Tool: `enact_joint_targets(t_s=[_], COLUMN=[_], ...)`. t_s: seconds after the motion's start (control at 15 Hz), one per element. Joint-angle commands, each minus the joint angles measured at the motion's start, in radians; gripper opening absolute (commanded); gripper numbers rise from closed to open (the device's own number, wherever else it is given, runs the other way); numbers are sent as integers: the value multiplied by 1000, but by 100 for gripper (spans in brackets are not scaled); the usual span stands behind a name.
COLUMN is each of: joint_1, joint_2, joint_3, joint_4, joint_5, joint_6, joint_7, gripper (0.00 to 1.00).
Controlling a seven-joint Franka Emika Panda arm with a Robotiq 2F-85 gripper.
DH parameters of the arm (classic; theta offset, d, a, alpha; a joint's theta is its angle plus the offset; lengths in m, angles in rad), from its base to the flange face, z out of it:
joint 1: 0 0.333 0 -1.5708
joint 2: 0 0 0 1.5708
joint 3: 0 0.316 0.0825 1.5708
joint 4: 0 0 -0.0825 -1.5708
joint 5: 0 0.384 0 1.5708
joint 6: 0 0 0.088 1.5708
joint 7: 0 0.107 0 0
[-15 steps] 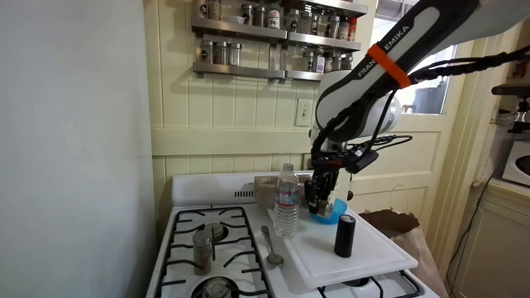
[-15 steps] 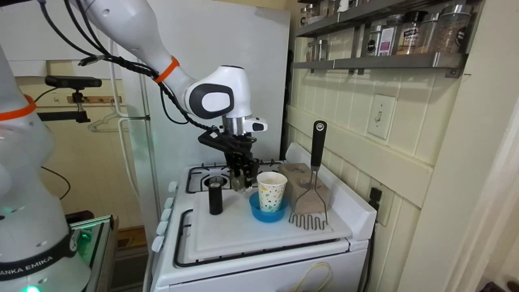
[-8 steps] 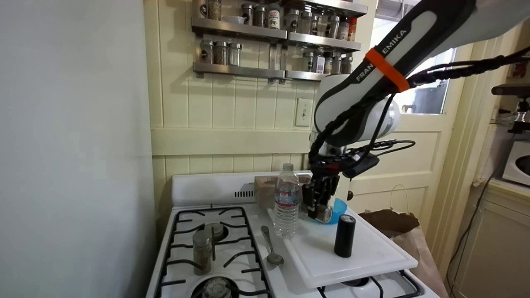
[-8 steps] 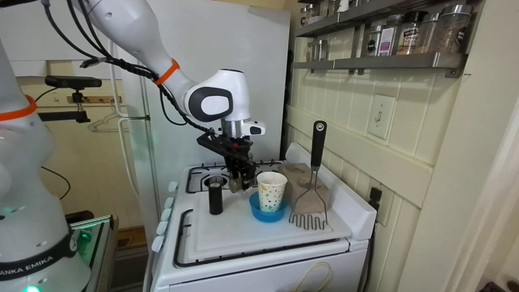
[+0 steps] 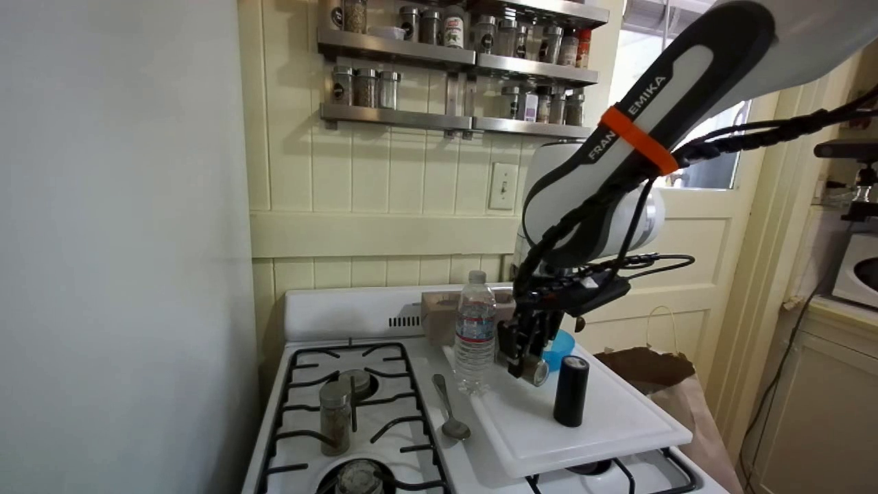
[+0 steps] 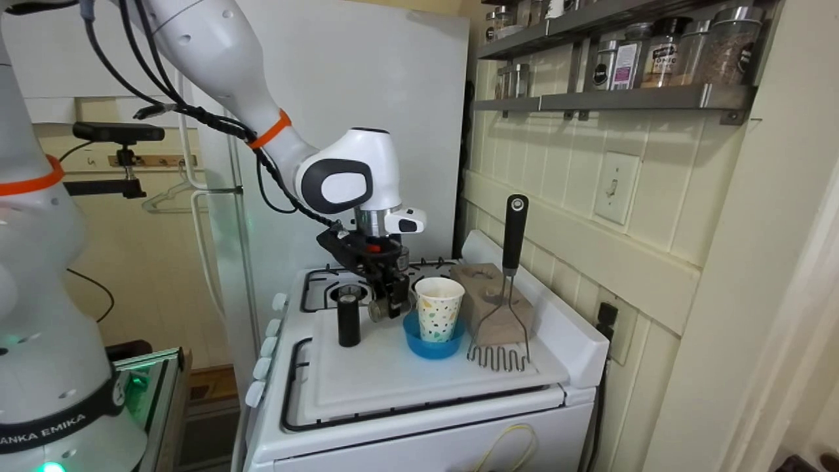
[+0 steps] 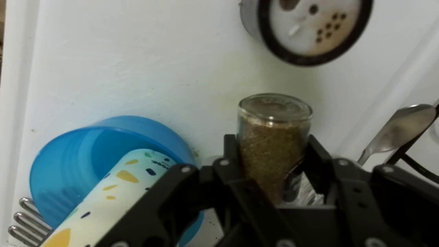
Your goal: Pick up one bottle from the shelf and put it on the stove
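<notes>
With the black gripper [image 7: 272, 146], clamping a glass spice jar [image 7: 274, 135] low over the white cutting board [image 5: 617, 418]

Squeezing the jar from both sides between the fingers [image 7: 231, 147], by the look of it holding firmly. Hovering near the blue bowl [image 7: 75, 157] and the black cylindrical shaker [image 5: 571, 392], above the part of the white gas range [image 6: 419, 436] covered by the board; not making out from these angles any certain contact underneath.

Counting the pick-up as done, judging by the jar's place well apart from the steel wall shelf [image 5: 394, 119]. Counting the placing as unfinished, leaving the descent, the set-down and the release for later. Noticing another spice jar [image 5: 335, 422] standing upright on the range, but not being able to tell any bearing on this task.

Pointing the round glass base away from the gripper, toward the control knobs [image 6: 261, 368] in an exterior view and toward the top edge in the wrist view. Running the long axis from there back toward the range's back panel [image 5: 350, 312], lying nearer level than upright, without giving away an exact tilt. Hiding the opposite end behind the fingers, so not confirming any cap. Probably needing a wrist turn before release, to be standing the jar up.
</notes>
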State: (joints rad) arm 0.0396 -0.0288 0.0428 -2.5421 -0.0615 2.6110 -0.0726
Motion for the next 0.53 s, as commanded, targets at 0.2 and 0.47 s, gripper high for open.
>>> enact_joint_targets(t_s=[0.2, 0.47], joint_1=[1, 0], joint_2=[46, 49], joint_3=[-1, -2], joint_4=[-13, -21], joint_5=[-11, -5], joint_6=[69, 57], joint_7=[44, 45], gripper=[25, 25])
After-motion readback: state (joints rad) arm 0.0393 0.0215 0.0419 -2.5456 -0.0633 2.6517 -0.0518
